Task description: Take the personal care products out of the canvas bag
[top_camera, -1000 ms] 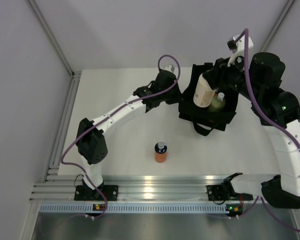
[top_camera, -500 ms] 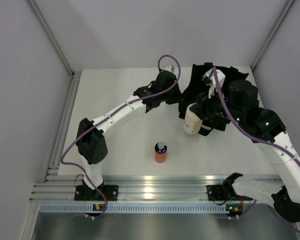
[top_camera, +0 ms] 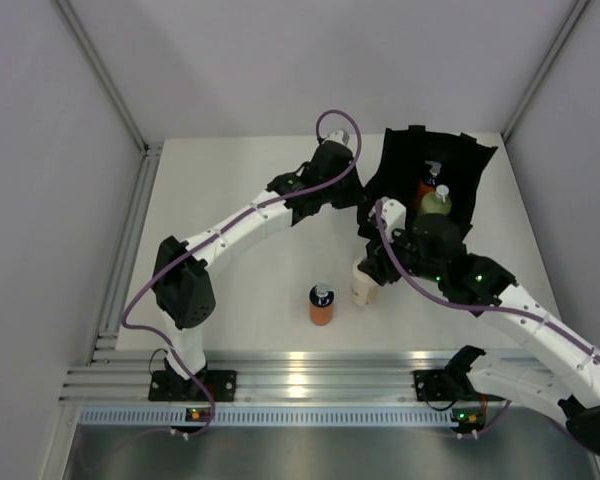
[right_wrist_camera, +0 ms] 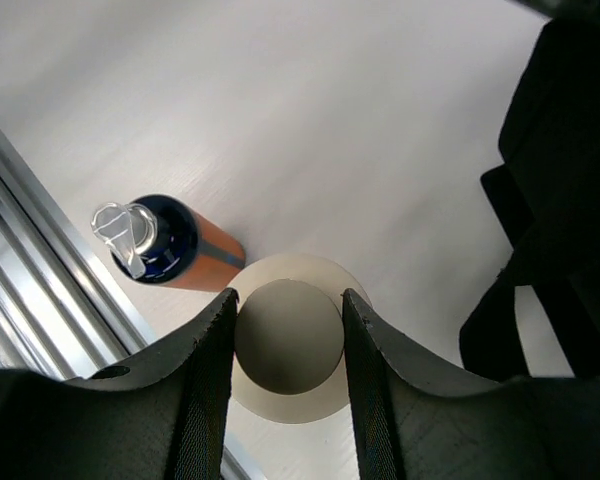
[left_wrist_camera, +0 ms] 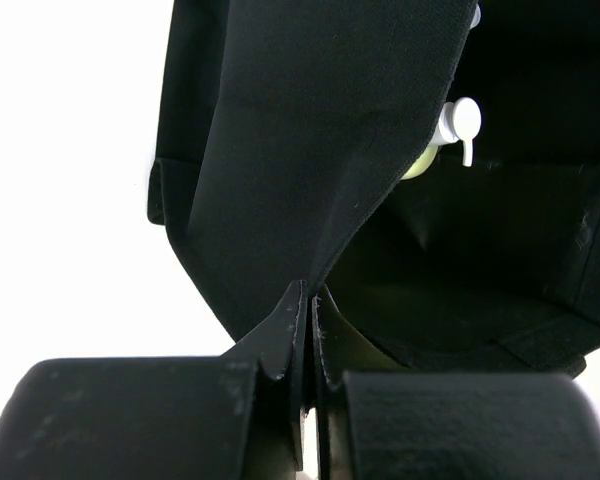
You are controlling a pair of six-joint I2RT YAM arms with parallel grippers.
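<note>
Black canvas bag [top_camera: 405, 165] is pinched by the left gripper [left_wrist_camera: 307, 310] (mouth held open), beige cylinder [top_camera: 364, 282] clasped by the right gripper [right_wrist_camera: 288, 335] for set-down.

The left arm [top_camera: 235, 222] and right arm [top_camera: 545, 328] share white link shells and black joint housings; a purple cable [top_camera: 332, 118] loops along each. Their jaws are matte black.

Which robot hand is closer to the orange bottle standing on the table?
Right. The right hand holds the beige bottle just beside the orange bottle; the left hand is farther back, pinching the black bag at its edge.
</note>
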